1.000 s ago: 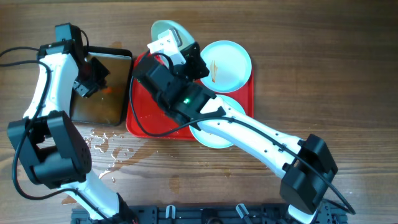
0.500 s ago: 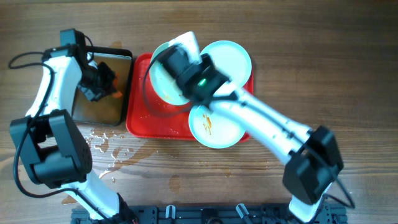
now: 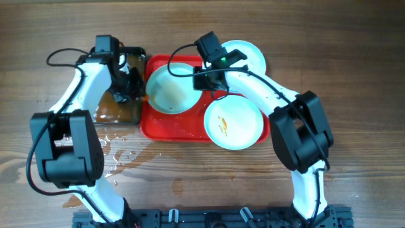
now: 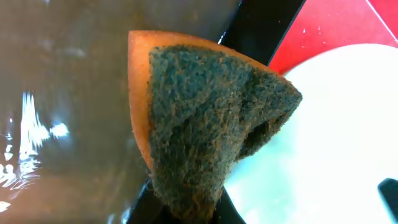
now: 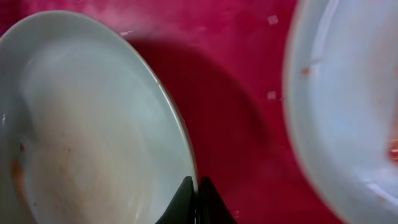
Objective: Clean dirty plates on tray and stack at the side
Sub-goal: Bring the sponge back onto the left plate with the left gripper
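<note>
Nearest you, a puddle [image 3: 106, 144] lies on the bench [image 3: 354, 190] toward its left edge. The tray [image 3: 180, 126] sits mid-bench toward the far edge. At its near right, the near plate [image 3: 233, 121] shows an orange smear in its middle. Your right claw [image 5: 194, 194] is clamped on the rim of the held plate [image 3: 169, 88], over the tray's left half. Your left claw [image 3: 128, 85] pinches a sponge [image 4: 205, 137] over the pan [image 3: 120, 111] edge, its tip at that plate's left rim. The far plate [image 3: 247, 54] lies at the tray's far right corner.
</note>
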